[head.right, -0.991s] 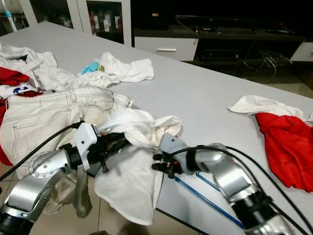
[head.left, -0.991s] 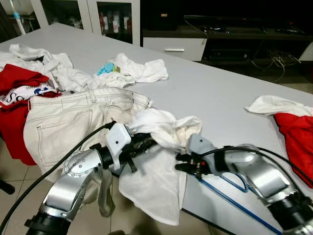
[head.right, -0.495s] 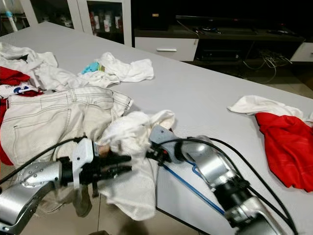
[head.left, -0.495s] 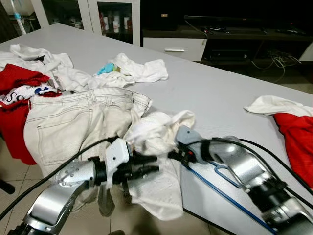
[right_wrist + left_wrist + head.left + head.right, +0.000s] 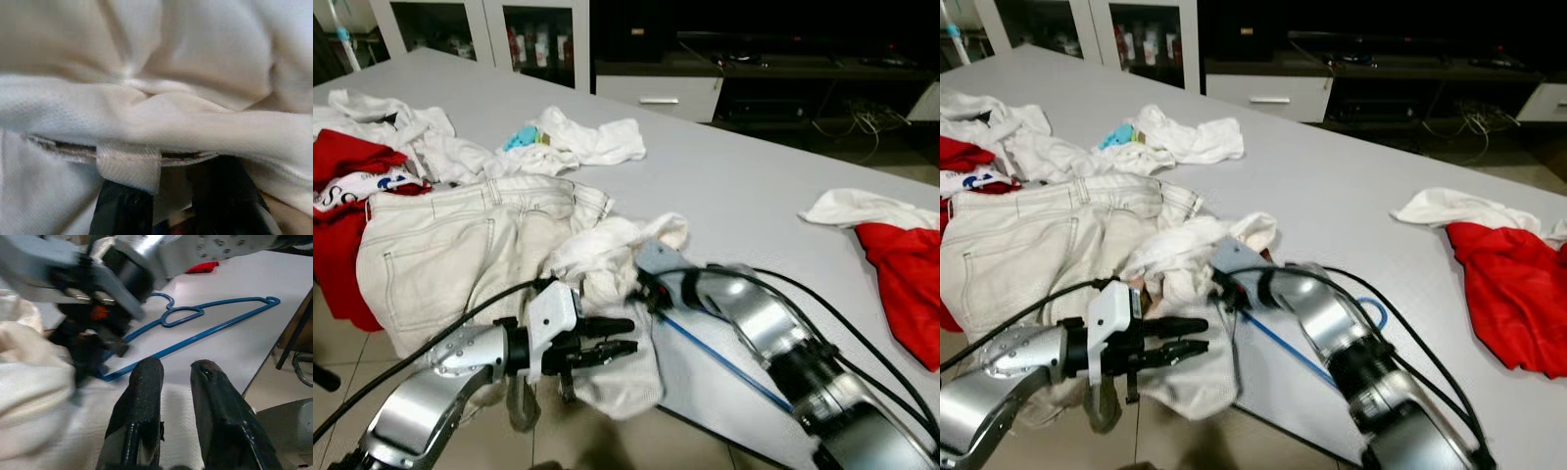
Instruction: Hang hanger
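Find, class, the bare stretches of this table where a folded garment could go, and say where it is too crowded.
Bare tabletop runs between the small white top and the red cloth on the right. The left side is crowded: cream jeans, red and white laundry. The near edge is taken by the white mesh shirt, the blue hanger and both grippers.

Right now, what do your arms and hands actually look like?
Both arms are rounded, shiny silver shells with black joints and thick black cables looping alongside. The left hand has two long black textured fingers behind a white block. The right hand sits behind a grey housing, with a small orange-red spot on it.
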You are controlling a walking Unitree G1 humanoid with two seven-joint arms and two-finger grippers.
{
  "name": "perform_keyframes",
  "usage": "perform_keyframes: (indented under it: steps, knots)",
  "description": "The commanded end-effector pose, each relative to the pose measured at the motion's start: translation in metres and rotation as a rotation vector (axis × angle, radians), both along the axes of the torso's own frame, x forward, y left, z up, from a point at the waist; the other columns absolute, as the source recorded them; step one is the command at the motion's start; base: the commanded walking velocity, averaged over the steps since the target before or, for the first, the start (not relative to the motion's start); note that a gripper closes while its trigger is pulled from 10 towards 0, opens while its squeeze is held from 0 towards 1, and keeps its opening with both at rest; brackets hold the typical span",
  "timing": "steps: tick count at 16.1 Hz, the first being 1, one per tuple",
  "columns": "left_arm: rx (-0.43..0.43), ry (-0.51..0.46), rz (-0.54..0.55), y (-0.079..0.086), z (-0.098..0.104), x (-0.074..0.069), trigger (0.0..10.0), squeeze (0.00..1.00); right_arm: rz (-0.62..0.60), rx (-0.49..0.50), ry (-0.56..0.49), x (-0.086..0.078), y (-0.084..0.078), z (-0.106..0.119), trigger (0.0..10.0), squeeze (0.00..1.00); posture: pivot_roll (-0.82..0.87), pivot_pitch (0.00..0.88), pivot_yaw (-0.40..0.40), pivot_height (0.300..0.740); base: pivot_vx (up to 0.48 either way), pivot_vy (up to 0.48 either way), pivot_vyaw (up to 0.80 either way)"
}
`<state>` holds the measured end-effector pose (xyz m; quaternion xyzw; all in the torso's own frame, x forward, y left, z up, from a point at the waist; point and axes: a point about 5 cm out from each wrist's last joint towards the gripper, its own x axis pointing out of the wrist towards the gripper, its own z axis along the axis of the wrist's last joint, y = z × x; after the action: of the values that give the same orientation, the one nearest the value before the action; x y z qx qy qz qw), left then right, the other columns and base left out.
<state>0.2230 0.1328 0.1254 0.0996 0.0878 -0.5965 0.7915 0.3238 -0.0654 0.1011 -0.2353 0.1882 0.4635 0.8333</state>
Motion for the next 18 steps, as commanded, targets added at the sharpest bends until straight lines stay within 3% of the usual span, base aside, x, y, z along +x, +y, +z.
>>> perform_keyframes:
  steps: [1,8,11,14,18]
  knots:
    - [-0.002,-0.018,-0.028,-0.005,0.005,-0.001,10.0,0.00,-0.067,0.011,-0.055,0.011,-0.004,0.008,10.0,0.00,0.03,0.000,-0.048,0.740,0.000,0.000,0.00]
    - [-0.024,-0.008,-0.038,-0.014,0.003,-0.002,10.0,0.00,-0.310,0.034,-0.197,0.040,-0.015,0.020,10.0,0.00,0.03,0.000,-0.053,0.740,0.000,0.000,0.00]
    - [-0.027,-0.006,-0.039,-0.016,0.003,-0.001,10.0,0.00,-0.425,0.117,-0.272,0.050,-0.026,0.033,10.0,0.00,0.02,0.000,-0.048,0.740,0.000,0.000,0.00]
    - [-0.028,-0.007,-0.042,-0.018,0.003,-0.001,10.0,0.00,-0.472,0.181,-0.269,0.051,-0.037,0.037,10.0,0.00,0.01,0.000,-0.043,0.740,0.000,0.000,0.00]
    - [-0.027,-0.006,-0.047,-0.020,0.002,0.000,10.0,0.00,-0.475,0.258,-0.241,0.040,-0.065,0.043,10.0,0.00,-0.01,0.000,-0.035,0.740,0.000,0.000,0.00]
